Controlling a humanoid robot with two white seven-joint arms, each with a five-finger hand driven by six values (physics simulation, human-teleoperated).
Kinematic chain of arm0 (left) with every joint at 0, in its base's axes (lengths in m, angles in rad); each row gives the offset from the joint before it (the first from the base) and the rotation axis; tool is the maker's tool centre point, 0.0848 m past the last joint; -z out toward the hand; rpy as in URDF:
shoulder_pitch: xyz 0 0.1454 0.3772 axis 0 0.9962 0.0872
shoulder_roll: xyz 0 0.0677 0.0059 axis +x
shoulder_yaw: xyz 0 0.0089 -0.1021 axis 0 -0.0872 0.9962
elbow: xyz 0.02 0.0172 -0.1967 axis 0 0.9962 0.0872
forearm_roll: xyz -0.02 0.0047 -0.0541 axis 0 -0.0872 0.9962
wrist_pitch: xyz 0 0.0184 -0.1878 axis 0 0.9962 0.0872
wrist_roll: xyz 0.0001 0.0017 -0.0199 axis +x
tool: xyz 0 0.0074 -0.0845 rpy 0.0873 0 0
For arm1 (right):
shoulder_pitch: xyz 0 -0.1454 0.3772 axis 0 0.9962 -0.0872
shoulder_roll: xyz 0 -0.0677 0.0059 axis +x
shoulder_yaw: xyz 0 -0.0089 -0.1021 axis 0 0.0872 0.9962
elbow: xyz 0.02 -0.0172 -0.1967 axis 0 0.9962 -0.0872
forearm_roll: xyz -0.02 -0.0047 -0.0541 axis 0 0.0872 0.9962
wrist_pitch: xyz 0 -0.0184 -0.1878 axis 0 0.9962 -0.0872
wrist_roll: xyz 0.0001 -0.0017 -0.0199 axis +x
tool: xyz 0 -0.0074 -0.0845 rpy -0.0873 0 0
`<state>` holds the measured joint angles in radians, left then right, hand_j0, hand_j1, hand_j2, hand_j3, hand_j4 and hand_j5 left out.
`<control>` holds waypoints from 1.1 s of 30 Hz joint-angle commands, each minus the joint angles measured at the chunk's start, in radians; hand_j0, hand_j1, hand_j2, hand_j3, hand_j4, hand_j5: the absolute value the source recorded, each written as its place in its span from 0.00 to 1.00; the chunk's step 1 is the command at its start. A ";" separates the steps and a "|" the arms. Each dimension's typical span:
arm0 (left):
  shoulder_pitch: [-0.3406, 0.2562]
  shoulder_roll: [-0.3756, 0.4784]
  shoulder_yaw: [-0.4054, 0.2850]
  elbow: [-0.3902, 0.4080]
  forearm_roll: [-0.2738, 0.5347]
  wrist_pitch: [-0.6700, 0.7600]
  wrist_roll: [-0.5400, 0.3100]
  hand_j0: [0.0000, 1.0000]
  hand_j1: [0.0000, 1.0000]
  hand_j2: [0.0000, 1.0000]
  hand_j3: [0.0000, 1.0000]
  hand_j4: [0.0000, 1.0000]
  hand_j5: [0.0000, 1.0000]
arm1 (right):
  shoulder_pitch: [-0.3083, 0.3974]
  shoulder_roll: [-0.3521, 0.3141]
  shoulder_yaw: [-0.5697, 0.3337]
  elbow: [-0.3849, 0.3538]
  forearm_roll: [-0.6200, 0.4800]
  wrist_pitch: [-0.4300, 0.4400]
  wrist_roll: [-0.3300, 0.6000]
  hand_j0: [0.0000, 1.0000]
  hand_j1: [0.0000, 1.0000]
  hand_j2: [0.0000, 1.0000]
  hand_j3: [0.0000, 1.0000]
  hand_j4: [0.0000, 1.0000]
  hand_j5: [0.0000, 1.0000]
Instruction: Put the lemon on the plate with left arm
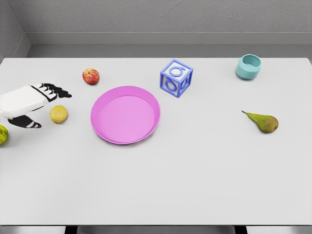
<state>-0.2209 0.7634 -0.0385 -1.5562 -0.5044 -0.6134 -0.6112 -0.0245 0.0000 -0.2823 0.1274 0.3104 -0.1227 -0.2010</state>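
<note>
On the left side of a broad white bench (195,185), the robot's white left hand (36,105) reaches in from the picture's left edge, its dark-tipped fingers (58,90) spread and its thumb held apart below them, gripping nothing. Just beside the hand, to its right and between the fingers and thumb, a small round yellow lemon (59,114) sits on the bench surface; whether a fingertip touches it cannot be told. Near the lemon, to its right, lies a shallow round pink plate (100,109) with nothing in it.

Behind the plate on the left sits a red apple (90,76), and behind it on the right stands a blue openwork letter cube (176,78). A teal cup (248,67) stands at the far right, and a green-brown pear (263,122) lies well apart on the right. A yellow-green fruit (2,135) shows partly at the left edge. No right arm is visible.

By the look of it, the approach to the lemon is in hand and no grasp is made yet. The next move likely calls for closing the fingers around the lemon, lifting it, then carrying it rightward over the plate's rim.
</note>
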 commanded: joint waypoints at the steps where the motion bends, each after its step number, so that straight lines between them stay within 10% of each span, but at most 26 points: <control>1: -0.008 -0.053 -0.023 0.001 -0.089 0.003 0.000 1.00 1.00 1.00 1.00 1.00 1.00 | 0.000 0.000 0.000 0.000 -0.001 0.000 0.000 1.00 1.00 1.00 1.00 1.00 1.00; 33: -0.112 -0.099 -0.110 0.113 -0.312 0.003 0.000 0.89 0.89 0.89 0.89 0.89 0.89 | 0.000 0.000 0.000 0.000 -0.001 0.000 0.000 1.00 1.00 1.00 1.00 1.00 1.00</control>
<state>-0.3329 0.6615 -0.1452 -1.4434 -0.8056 -0.6135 -0.6114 -0.0246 0.0000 -0.2823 0.1274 0.3104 -0.1227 -0.2011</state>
